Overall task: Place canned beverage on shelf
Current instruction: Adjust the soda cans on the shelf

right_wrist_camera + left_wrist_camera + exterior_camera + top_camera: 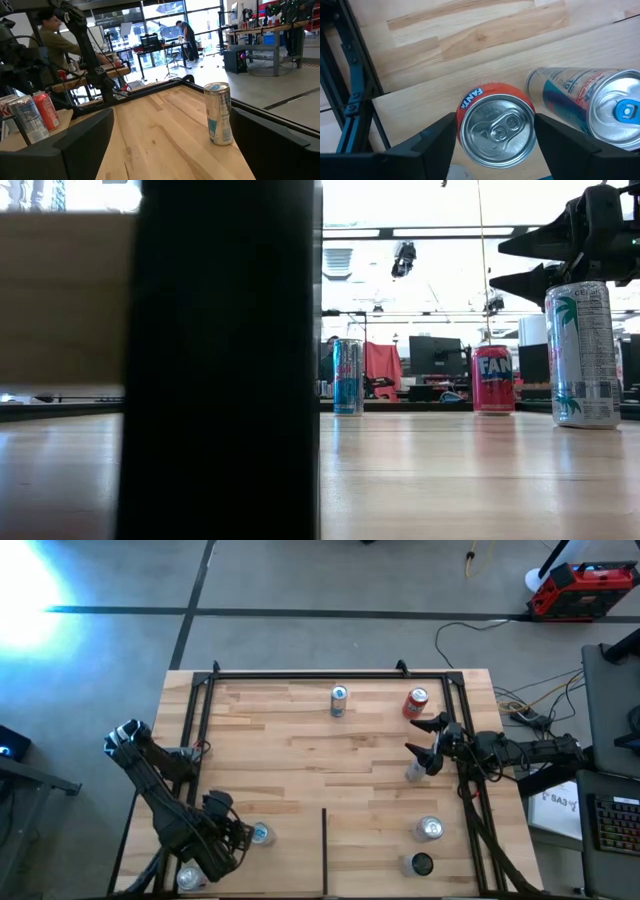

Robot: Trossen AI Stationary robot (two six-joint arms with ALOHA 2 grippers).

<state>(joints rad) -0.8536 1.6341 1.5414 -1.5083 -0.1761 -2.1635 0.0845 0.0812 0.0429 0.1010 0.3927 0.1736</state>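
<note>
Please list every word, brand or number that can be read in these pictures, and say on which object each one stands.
"FANTA" on the orange can between the left claw's fingers, left wrist view.
"FAN", the visible part of the brand, on the red can in the low view.
Print on the tall palm-tree can and the blue can is too small to read; the white sheet beside the shelf reads "SA3".

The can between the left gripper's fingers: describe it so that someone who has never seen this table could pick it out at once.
Find the black-railed wooden shelf, then the corner where the left gripper reaches down. Two cans stand close together there; the one between the gripper's fingers is the orange Fanta can, whereas the neighbouring can is silver and blue.
</note>
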